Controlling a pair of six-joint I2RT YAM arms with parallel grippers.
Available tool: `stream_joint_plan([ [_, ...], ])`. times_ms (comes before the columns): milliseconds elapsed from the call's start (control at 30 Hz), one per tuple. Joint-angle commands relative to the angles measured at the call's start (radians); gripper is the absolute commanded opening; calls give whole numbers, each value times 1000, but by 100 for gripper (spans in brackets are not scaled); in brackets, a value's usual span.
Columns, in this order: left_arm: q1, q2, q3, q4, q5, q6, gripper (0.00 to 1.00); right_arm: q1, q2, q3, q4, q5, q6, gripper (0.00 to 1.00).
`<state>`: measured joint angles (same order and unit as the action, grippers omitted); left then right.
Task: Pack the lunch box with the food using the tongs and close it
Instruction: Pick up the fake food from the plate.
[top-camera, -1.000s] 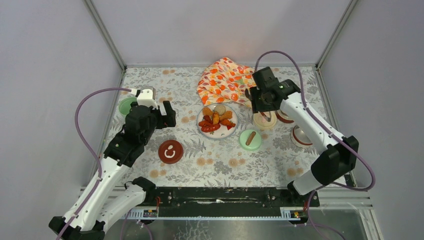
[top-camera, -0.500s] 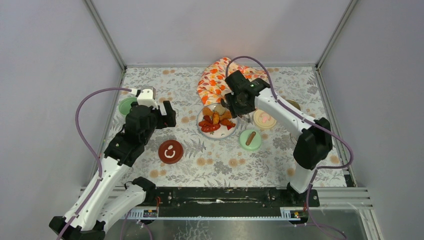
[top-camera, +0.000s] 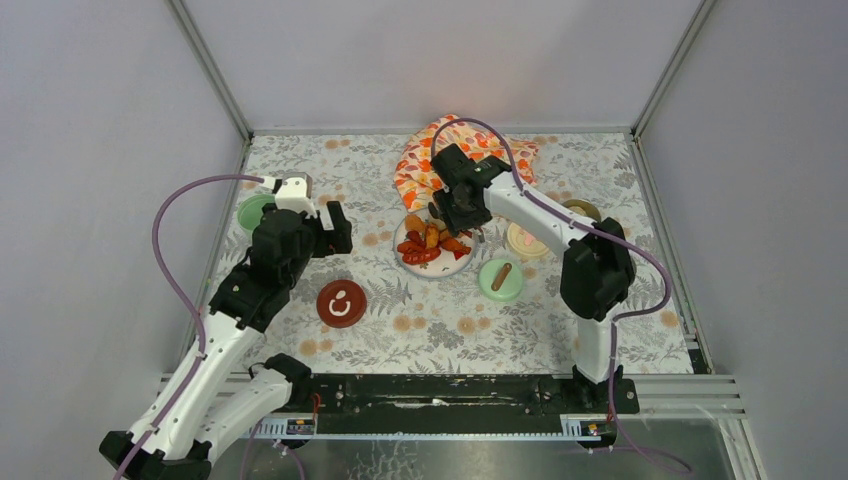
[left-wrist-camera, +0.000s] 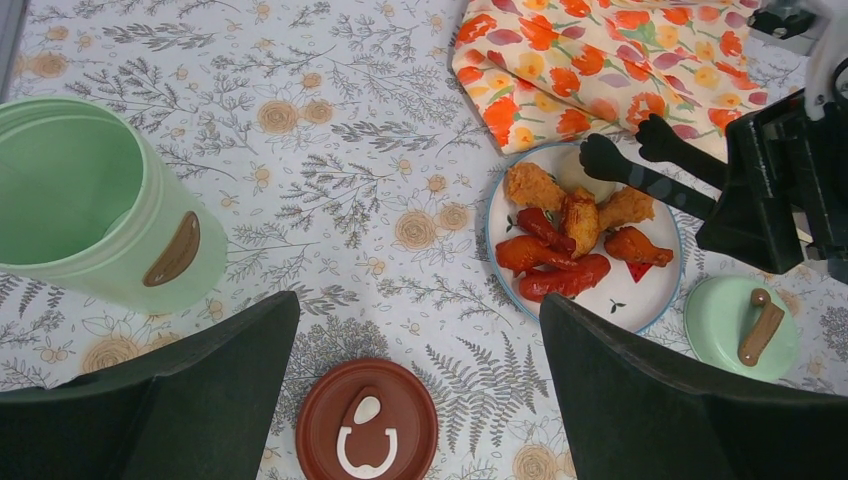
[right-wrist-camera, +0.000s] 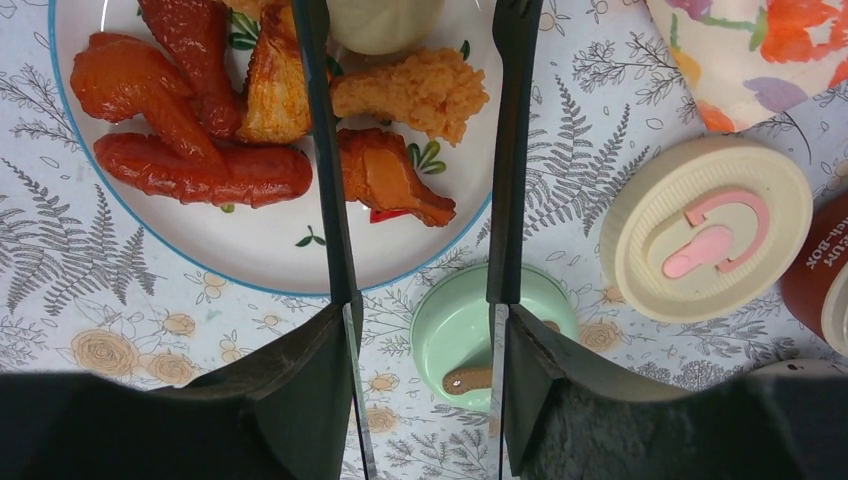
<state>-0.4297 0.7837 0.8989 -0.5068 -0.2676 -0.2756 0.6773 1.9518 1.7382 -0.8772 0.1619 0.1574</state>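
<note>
My right gripper (right-wrist-camera: 425, 320) clamps the tongs (right-wrist-camera: 325, 200), arms spread wide astride the food (right-wrist-camera: 410, 90) on the plate (right-wrist-camera: 280, 265) — risk: an off-centre squeeze could pinch two chunks or flick one off the rim, the open pot (left-wrist-camera: 90, 275) being well apart.

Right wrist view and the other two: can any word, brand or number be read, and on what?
"-BOX": white sideways letters on the dark red container at the right edge; the letters before it are too blurred to read.
No other writing shows; the white plate and flowered cloth carry only prints.
</note>
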Motion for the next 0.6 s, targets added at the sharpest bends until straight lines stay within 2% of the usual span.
stream_joint_plan([
  [0, 8, -1, -9, 64, 20, 6, 98, 11, 16, 58, 8, -24, -29, 55],
  [300, 9, 5, -10, 63, 26, 6, 98, 11, 63, 65, -5, -59, -45, 50],
  [567, 11, 9, -9, 64, 33, 7, 98, 13, 101, 92, -38, -75, -50, 51],
])
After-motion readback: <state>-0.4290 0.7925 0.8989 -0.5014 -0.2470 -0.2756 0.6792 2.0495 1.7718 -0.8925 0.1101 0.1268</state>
